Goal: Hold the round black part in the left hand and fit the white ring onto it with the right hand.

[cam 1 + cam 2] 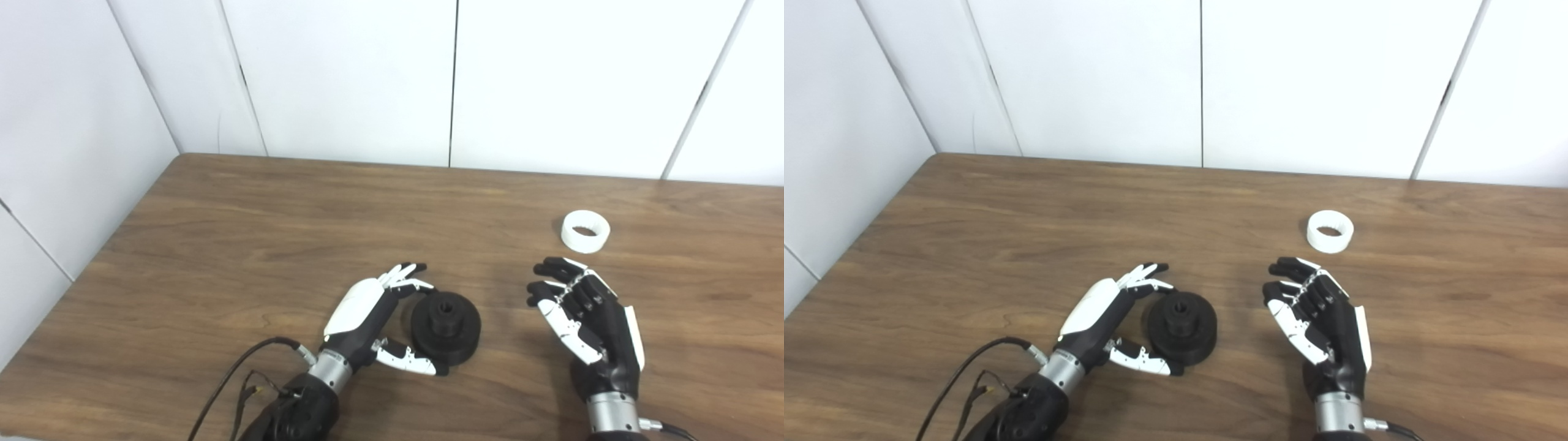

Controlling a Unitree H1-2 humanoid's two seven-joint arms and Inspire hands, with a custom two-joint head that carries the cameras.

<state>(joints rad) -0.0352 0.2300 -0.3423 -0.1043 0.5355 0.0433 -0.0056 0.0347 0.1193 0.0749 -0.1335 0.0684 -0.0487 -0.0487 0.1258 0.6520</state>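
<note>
While my left hand (367,318) cups around the round black part (446,327), fingers curled over its far rim at about eleven o'clock and thumb reaching along its near edge at seven, I can't say it is truly clamped; fingers and thumb look to touch the rim, yet the part sits flat on the table (245,245), not lifted. Hub faces up, a short stepped boss with a bore in the middle, ringed by a wider flange. Judged: rigid printed plastic, light, matte enough not to slip; best taken by the flange edge so the boss stays clear for the ring. My right hand (582,324) stands at three o'clock of the part, well apart from it, palm turned inward, fingers bent toward the thumb, holding nothing. From that hand the white ring (585,231) lies near, at twelve o'clock, flat on the wood, opening upward, untouched. Judged: thin-walled, stiff, very light, liable to skate across the smooth tabletop if nudged. Pinch it across the wall, thumb outside, one fingertip inside the opening. Beyond, white wall panels (343,73) close the far edge.
</note>
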